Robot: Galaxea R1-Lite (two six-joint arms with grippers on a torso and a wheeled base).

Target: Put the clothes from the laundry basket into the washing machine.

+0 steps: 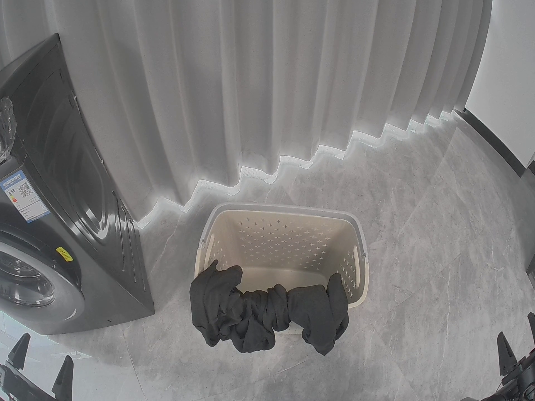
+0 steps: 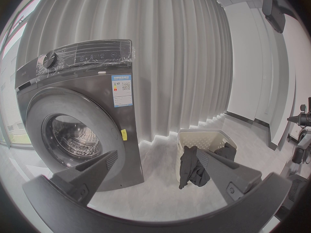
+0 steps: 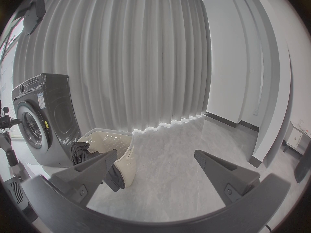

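Observation:
A cream laundry basket (image 1: 356, 235) (image 2: 207, 136) (image 3: 128, 156) stands on the floor before the curtain. Dark clothes (image 1: 262, 310) (image 2: 191, 169) (image 3: 81, 151) hang bunched over its near rim. To the left is the dark grey washing machine (image 1: 61, 157) (image 2: 81, 114) (image 3: 55, 114), its round door (image 2: 69, 136) facing front. My left gripper (image 1: 42, 360) (image 2: 155, 157) is open at the near left, empty, in front of the machine. My right gripper (image 1: 518, 338) (image 3: 155, 157) is open at the near right, empty, well clear of the basket.
A long grey pleated curtain (image 1: 251, 73) hangs behind the basket and machine. Grey tiled floor (image 1: 434, 224) spreads to the right, ending at a white wall with a dark skirting (image 1: 490, 135).

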